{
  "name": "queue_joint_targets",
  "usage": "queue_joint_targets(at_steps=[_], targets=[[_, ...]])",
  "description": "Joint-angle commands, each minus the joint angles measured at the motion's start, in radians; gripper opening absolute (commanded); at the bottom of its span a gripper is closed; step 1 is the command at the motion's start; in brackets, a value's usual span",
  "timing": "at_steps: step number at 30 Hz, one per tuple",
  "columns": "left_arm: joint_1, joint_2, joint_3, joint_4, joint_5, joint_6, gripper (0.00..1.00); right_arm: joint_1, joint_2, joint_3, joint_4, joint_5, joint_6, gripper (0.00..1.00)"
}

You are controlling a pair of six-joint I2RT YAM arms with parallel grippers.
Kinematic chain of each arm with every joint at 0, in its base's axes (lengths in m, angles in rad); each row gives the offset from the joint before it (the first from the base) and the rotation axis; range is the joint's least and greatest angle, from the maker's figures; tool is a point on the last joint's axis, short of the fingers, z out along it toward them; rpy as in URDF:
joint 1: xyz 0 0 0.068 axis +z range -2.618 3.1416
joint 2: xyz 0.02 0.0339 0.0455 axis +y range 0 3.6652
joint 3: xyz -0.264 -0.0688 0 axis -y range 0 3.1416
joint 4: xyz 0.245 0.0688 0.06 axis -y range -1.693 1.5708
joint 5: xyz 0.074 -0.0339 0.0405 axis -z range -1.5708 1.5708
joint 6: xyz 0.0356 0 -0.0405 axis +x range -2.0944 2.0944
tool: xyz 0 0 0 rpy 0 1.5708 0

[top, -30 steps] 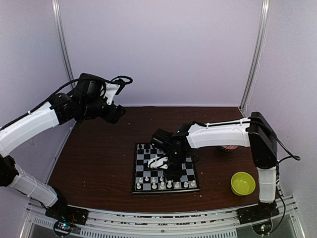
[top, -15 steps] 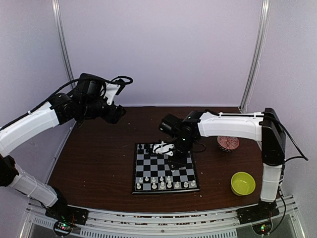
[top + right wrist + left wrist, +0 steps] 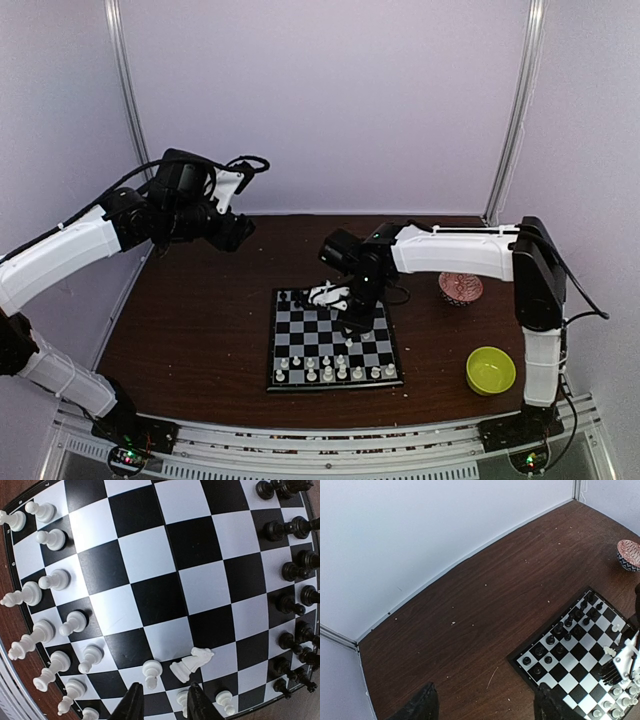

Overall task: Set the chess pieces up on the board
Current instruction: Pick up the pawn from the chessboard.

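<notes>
The white knight (image 3: 192, 663), seen tipped just ahead of the narrowly parted, empty jaws of the right gripper (image 3: 164, 692), must likely be righted.

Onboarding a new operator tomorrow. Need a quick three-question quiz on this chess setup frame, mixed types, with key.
1. True or false: the white knight stands upright.
2. Which hand hovers over the board? A) left B) right C) both
3. What colour is the bowl nearest the front edge of the table?
Key: 1 false, it lies on its side. 2 B, the right hand. 3 yellow-green.
</notes>
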Motion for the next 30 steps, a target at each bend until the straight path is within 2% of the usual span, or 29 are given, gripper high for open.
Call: queue_joint_targets(at_steps=[1,6,13,15,19,30], targets=[[-0.003,0.006,0.013,0.026,0.015,0.008,0.66,0.004,0.041,0.032,-0.022,-0.006,0.013,0.29],[-0.004,0.007,0.014,0.025,0.013,0.01,0.66,0.003,0.064,0.04,-0.034,-0.018,0.012,0.26],[-0.003,0.013,0.013,0.025,0.012,0.01,0.66,0.004,0.073,0.041,-0.053,-0.039,0.006,0.13],[-0.003,0.015,0.013,0.025,0.016,0.011,0.66,0.003,0.065,0.035,-0.053,-0.039,0.006,0.13],[-0.003,0.019,0.014,0.024,0.022,0.008,0.66,0.003,0.058,0.025,-0.052,-0.035,0.006,0.22],[-0.003,0.025,0.016,0.022,0.024,0.009,0.66,0.004,0.058,0.014,-0.053,-0.037,0.007,0.19]])
